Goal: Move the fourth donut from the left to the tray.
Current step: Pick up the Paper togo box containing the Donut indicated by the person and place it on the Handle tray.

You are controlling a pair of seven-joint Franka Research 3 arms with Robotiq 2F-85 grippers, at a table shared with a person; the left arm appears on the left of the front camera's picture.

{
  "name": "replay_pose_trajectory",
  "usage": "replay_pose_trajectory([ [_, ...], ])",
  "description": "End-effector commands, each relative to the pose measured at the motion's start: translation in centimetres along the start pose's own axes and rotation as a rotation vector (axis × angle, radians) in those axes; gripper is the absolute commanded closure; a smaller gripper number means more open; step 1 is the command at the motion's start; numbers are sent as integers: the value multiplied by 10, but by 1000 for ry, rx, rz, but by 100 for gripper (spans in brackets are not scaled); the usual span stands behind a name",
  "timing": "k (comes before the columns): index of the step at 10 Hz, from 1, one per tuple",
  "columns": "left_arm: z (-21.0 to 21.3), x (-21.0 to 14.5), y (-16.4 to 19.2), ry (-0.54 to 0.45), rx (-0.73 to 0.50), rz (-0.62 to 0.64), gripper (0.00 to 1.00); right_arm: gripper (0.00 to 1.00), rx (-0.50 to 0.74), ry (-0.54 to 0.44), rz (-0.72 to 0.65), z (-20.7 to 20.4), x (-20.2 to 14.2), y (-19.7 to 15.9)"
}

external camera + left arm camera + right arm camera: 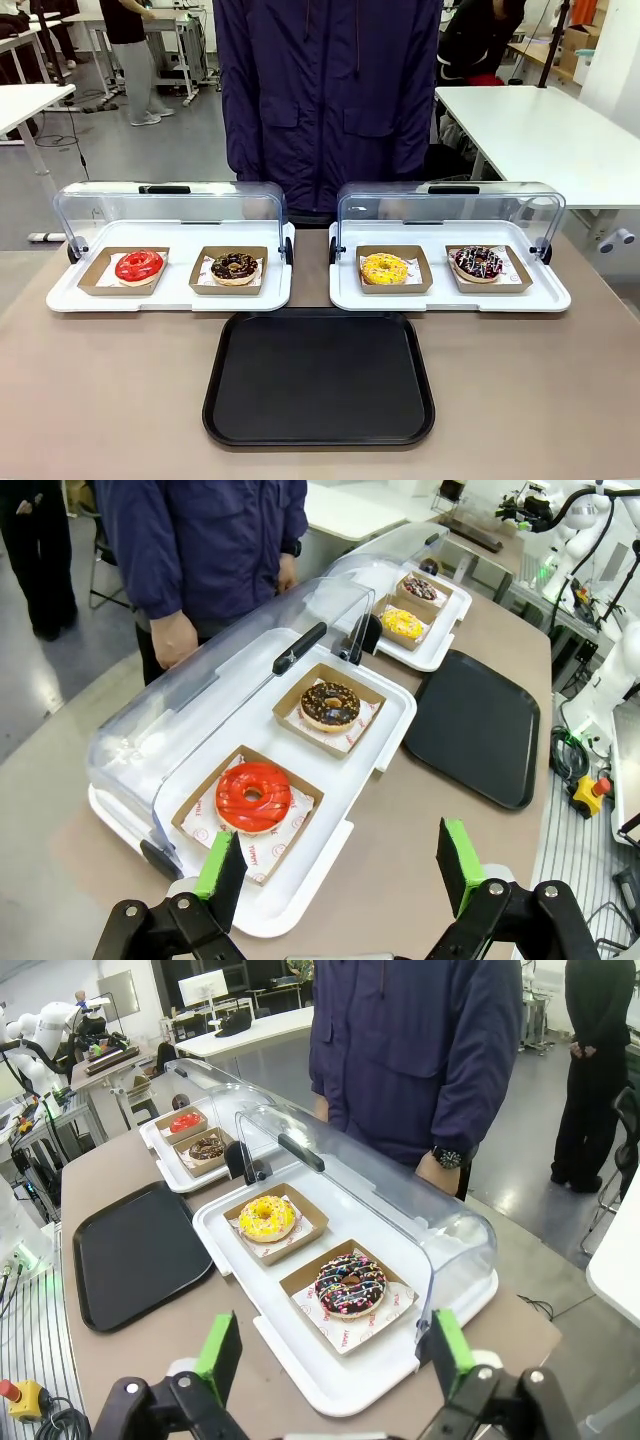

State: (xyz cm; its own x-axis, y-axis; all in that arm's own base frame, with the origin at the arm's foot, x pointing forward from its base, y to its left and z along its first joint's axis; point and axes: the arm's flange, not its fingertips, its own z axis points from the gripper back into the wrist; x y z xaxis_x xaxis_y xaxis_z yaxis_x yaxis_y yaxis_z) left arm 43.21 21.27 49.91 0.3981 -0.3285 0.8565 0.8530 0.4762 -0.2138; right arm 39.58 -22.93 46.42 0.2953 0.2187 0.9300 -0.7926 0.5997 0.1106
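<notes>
The fourth donut from the left [478,263] is chocolate-glazed with coloured sprinkles. It lies in a brown cardboard holder at the right end of the right display tray. In the right wrist view this donut [350,1285] sits just beyond my right gripper [332,1348], which is open and holds nothing. The black tray [318,378] lies bare at the table's middle front, and the same tray [135,1250] appears to the left in that wrist view. My left gripper [340,865] stands open and holds nothing, hovering near the red donut [253,796], far from the sprinkled donut [420,588].
Two white display trays [170,298] [450,300] stand with their clear domed lids [170,205] raised. They also hold a crumb-topped chocolate donut [235,267] and a yellow donut [385,268]. A person in a dark blue jacket [325,100] stands behind them, one hand [440,1172] near the right lid.
</notes>
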Motion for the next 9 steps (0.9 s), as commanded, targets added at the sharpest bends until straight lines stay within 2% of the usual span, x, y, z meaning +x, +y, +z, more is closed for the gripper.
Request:
replay_pose_trajectory([
  [1, 2, 1, -1, 10, -11, -5, 0, 0, 5, -7, 7, 0, 2, 1],
  [9, 2, 1, -1, 10, -11, -5, 0, 0, 5, -7, 7, 0, 2, 1],
])
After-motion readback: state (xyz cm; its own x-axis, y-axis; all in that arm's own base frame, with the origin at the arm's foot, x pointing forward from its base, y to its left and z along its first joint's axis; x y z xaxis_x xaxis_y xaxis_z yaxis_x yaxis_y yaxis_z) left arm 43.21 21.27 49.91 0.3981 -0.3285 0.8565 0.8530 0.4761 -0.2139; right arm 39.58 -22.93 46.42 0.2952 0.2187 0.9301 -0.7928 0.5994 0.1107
